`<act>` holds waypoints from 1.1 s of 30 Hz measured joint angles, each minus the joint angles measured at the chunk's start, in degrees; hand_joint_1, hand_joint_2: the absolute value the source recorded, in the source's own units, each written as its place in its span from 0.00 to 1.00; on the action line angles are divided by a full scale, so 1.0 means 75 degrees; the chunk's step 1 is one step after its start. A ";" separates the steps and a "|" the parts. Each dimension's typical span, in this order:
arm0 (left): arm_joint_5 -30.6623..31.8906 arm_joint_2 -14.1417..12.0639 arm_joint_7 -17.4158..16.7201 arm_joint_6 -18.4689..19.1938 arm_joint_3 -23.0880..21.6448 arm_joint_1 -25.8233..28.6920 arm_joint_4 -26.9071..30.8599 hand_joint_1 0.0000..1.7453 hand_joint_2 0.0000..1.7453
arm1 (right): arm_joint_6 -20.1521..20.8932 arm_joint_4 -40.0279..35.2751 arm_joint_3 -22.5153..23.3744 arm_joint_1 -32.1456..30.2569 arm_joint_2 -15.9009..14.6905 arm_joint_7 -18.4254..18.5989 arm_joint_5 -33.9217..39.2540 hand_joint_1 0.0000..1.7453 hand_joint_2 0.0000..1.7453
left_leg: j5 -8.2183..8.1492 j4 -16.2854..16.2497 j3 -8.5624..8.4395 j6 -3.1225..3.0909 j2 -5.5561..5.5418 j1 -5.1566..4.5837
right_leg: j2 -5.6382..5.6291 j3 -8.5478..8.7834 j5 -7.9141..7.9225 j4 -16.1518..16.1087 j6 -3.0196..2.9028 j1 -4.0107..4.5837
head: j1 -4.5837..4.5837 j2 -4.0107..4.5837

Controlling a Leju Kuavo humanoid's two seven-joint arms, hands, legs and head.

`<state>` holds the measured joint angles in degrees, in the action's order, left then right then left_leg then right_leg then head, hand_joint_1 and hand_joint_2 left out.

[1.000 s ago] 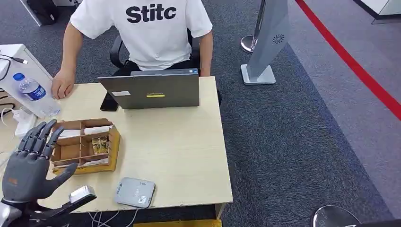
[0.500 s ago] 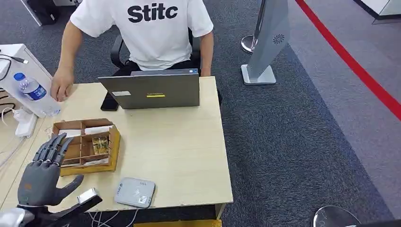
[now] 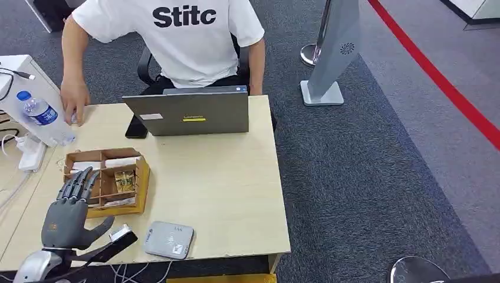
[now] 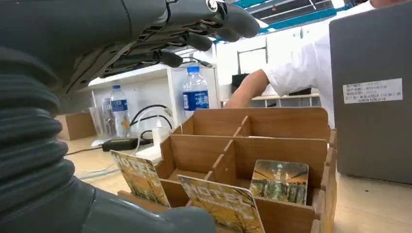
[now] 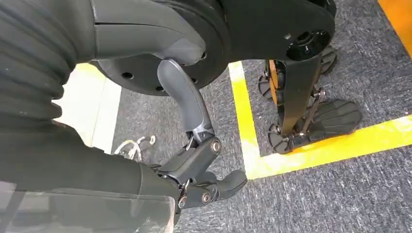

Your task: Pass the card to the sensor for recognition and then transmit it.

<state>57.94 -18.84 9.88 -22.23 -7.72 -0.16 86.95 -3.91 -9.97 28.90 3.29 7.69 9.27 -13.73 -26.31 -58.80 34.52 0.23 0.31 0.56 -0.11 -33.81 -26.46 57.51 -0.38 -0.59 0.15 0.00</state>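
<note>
**Left hand open above the card box, nothing held**

Left hand (image 3: 69, 213): grey, many-fingered, on a silver arm; raised at the near left corner of the pale wooden table (image 3: 224, 194), palm down, fingers (image 3: 79, 184) straight, close together and reaching over the near edge of the box. Nothing was in its hold. From the left wrist view the fingers (image 4: 194, 41) hung above the box without touching it.

Right hand (image 5: 204, 174): dark grey, hanging low over grey carpet with yellow floor tape; fingers loosely curled, holding nothing.

Brown wooden divided box (image 3: 140, 177): stood on the left part of the table, partitioned into several compartments.

Hotel cards with an autumn-tree print (image 4: 279, 180): stood upright in the box compartments; one leaned against the back of a compartment, two more (image 4: 223, 206) were propped in the compartments nearest the hand.

Grey rounded-square card sensor (image 3: 169, 240): lay flat near the front table edge, just to the right of the left hand, apart from the box.

Grey laptop (image 3: 188, 112): open at the far side of the table, lid back toward the robot.

Person in a white printed T-shirt (image 3: 183, 35): seated behind the laptop, one hand (image 3: 73, 97) at the table's far left corner beside a clear plastic water bottle with a blue cap (image 3: 38, 111).
</note>
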 joint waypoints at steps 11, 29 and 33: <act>-0.0064 0.0225 0.0000 -0.0053 -0.0108 -0.0720 -0.0758 0.00 1.00 | 0.0047 -0.0009 -0.0003 0.0005 0.0000 0.0003 -0.0125 0.00 1.00 | 0.0003 -0.0001 -0.0004 -0.0002 0.0001 0.0001 | -0.0001 0.0004 0.0001 0.0000 0.0000 0.0001 | 0.0003 0.0000; 0.0026 0.0085 -0.0341 0.0300 -0.0309 -0.0232 -0.0568 0.00 1.00 | 0.0052 -0.0015 0.0006 -0.0009 0.0000 0.0012 -0.0090 0.00 1.00 | 0.0000 -0.0001 -0.0004 0.0000 0.0001 0.0001 | -0.0006 0.0005 -0.0001 0.0000 0.0000 0.0001 | 0.0003 0.0000; -0.0015 -0.0020 -0.0361 0.0384 -0.0309 -0.0023 -0.0368 0.00 1.00 | 0.0055 -0.0015 0.0006 -0.0009 0.0000 0.0009 -0.0099 0.00 1.00 | 0.0000 -0.0001 -0.0004 0.0000 0.0001 0.0001 | -0.0006 0.0006 -0.0001 0.0000 0.0000 0.0001 | 0.0003 0.0000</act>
<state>57.83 -18.99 7.17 -19.34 -10.03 -0.33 84.19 -3.50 -10.08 28.94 3.22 7.69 9.33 -14.47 -26.31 -58.80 34.49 0.23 0.32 0.57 -0.15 -33.76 -26.47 57.52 -0.38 -0.58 0.17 0.00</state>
